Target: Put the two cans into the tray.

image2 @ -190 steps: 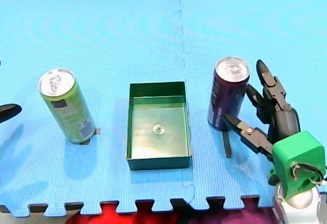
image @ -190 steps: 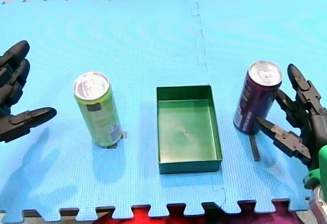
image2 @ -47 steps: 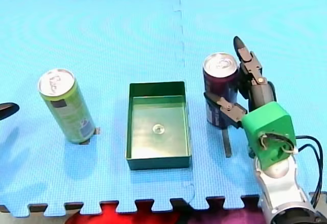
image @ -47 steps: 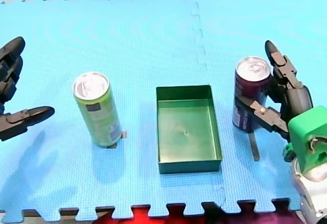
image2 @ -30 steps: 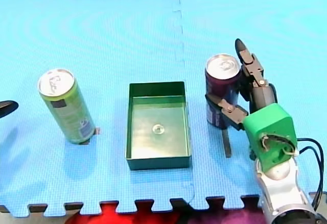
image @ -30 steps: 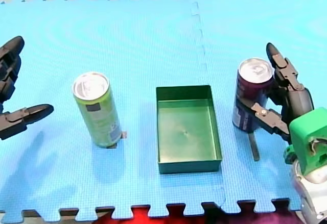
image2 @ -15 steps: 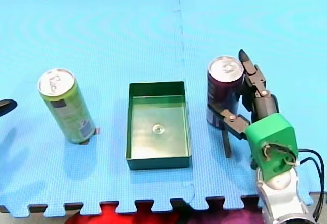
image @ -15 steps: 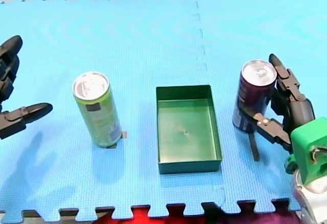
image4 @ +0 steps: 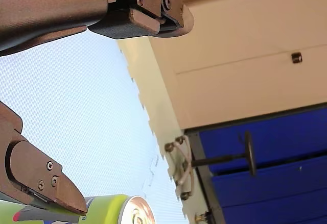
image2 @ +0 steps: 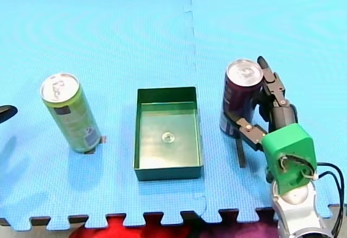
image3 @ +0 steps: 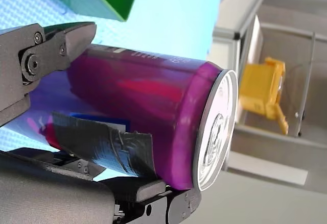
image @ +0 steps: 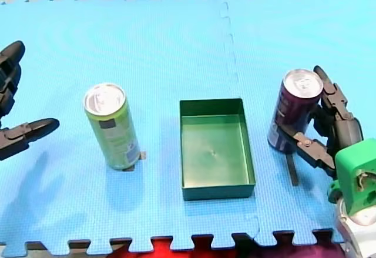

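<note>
A blue foam mat [image: 176,40] covers the whole work surface. On it the purple can [image: 294,114] is found just beside the tray's right wall. Its long axis is near upright, with the top leaned a little away from the tray. It is gripped by the right hand [image: 332,129]: the thumb is pressed low on the near side and the fingers are closed against the far side, as is confirmed in the first wrist view. The green tray [image: 211,104] lies to the robot's left of that hand, so a sideways carry is judged to be called for. The green can [image: 114,131] stands upright to the left of the tray, nearer the left hand [image: 7,93], which holds nothing at the mat's left edge. Two cans and one tray are counted; neither can is in the tray yet.
</note>
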Tool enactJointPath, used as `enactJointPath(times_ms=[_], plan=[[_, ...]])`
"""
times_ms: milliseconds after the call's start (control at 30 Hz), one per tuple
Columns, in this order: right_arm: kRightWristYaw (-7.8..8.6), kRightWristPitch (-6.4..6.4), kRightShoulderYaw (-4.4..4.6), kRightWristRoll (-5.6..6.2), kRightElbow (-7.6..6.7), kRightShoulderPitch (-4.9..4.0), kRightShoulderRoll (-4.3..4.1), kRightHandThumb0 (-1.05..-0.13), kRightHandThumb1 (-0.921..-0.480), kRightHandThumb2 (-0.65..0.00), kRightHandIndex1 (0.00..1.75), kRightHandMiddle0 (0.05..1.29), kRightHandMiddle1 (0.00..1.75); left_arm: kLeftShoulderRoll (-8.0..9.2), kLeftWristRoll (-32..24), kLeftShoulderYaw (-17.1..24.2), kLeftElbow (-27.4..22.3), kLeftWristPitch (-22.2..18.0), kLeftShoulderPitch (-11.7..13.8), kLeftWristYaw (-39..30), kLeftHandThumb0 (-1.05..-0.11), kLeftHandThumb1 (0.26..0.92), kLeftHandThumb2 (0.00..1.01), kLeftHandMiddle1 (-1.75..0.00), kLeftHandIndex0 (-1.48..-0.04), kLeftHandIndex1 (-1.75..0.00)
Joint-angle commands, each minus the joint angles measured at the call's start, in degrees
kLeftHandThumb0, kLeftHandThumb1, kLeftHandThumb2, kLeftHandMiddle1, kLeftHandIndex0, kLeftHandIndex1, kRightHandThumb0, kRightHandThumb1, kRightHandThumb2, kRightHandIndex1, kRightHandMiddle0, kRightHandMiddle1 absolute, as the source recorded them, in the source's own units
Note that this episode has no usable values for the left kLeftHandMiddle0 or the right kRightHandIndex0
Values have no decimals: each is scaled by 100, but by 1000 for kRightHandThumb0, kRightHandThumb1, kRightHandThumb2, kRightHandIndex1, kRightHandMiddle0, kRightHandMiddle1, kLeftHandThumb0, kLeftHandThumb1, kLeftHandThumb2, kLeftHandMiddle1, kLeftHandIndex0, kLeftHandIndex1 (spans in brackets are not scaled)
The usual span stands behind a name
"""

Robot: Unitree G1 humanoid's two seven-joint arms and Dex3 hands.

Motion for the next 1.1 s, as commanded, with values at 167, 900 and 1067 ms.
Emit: enactJointPath(times_ms=[167,900,1067], plan=[[-17,-60,-10,-9,26,-27,-32,-1048,-824,-1,14,272,5,36,-4,-2,-14,-4,8,-21,-1048,692,0,0,-307,0],[-786,-460,-307,95,-19,-53,247,-300,-746,0,35,1250,12,52,11,-13,33,2,-16,-5,-1048,695,1,-4,-309,-1],[-752,-532,-354,113,153,-135,216,-306,-740,0,26,1256,9,51,1,-10,56,-7,-27,-22,-1048,694,0,-4,-309,-1]])
